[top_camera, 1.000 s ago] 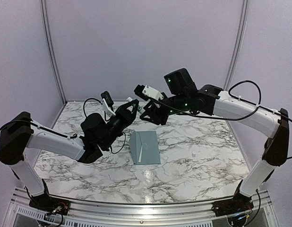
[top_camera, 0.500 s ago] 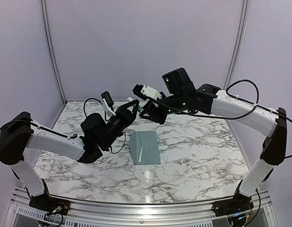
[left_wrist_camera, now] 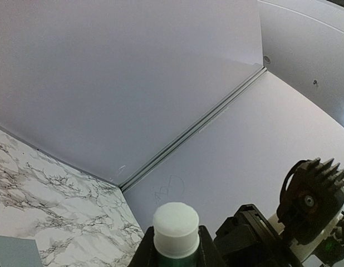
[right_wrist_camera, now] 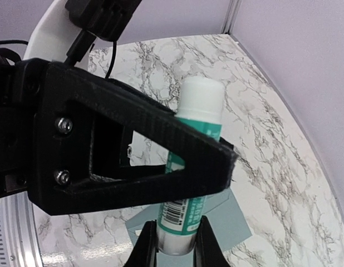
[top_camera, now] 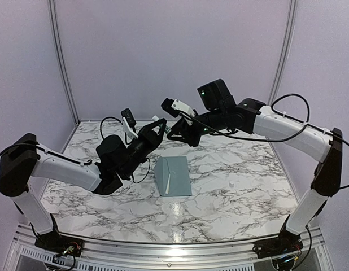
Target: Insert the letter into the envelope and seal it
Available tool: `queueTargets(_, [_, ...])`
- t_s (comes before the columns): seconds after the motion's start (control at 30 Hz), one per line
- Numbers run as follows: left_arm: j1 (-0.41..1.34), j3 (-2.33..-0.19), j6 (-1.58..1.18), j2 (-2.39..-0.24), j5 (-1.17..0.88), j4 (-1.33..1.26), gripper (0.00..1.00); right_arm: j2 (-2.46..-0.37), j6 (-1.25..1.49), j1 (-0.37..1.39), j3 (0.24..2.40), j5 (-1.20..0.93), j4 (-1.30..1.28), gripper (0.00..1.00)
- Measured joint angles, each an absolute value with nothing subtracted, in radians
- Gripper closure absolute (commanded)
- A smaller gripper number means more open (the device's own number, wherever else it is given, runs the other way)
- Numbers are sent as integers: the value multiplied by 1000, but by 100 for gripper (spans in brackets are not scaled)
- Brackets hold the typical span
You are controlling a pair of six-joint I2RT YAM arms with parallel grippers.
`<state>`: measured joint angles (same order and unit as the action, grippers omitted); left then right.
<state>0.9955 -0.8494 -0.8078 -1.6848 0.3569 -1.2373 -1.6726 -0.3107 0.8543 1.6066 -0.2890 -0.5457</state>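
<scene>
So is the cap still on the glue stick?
Yes, the white rounded cap sits on the white-green glue tube.

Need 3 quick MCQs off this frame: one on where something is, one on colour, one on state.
1. Where is the envelope?
A. flat on the table, between the arms
B. in the left end effector
C. leaning on the back wall

2. What colour is the glue stick's cap?
A. red
B. white
C. black

3. The glue stick is
A. lying on the table
B. standing inside the envelope
C. held up off the table

Answers:
1 A: the envelope lies on the marble table, with nothing gripping it.
2 B: the cap is white above the glue stick's green body.
3 C: the left end effector clamps its body and the right end effector grips its base, in the air.
</scene>
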Motion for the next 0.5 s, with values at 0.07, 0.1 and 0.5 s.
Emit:
queueTargets(0.07, [995, -849, -808, -1685, 350, -1242, 100, -1679, -291, 821, 1608, -399, -549, 97])
queueTargets(0.1, [995, -849, -807, -1685, 346, -1244, 100, -1684, -276, 798, 1608, -472, -548, 97])
queueTargets(0.5, [1008, -849, -805, -1684, 244, -1244, 100, -1731, 573, 620, 1243, -1251, 281, 84])
